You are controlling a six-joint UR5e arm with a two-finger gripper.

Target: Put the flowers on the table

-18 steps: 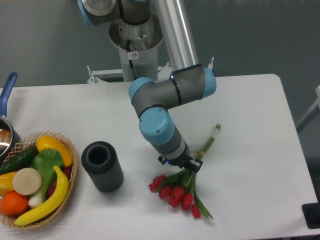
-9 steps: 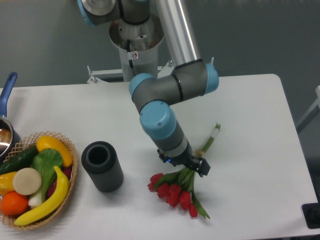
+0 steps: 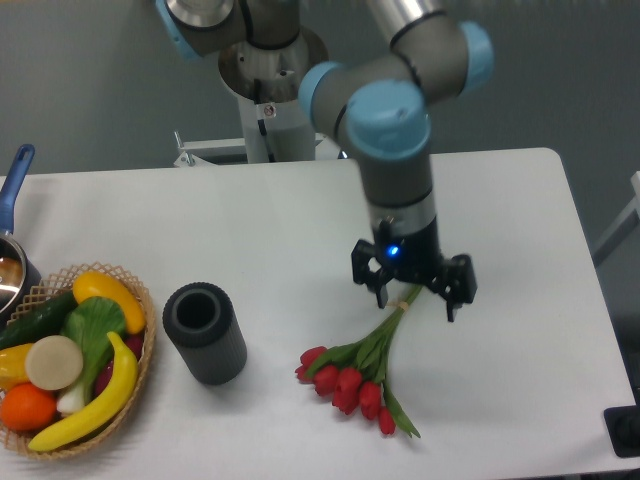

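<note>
The flowers point(image 3: 358, 373), a bunch of red tulips with green stems and leaves, lie flat on the white table point(image 3: 520, 230), heads toward the front edge and stems pointing up-right. My gripper point(image 3: 414, 294) hangs high above the stem end of the bunch, its two black fingers spread apart, open and holding nothing. The stem tips are partly hidden behind the gripper.
A black cylinder vase point(image 3: 204, 332) stands upright left of the flowers. A wicker basket point(image 3: 138, 370) of fruit and vegetables sits at the front left corner. A pot with a blue handle point(image 3: 14, 186) is at the left edge. The arm's base point(image 3: 270, 80) stands behind the table.
The gripper has let go of the flowers, opened, and risen up and to the right, with the arm straightened above them. The flowers stay lying on the table.
</note>
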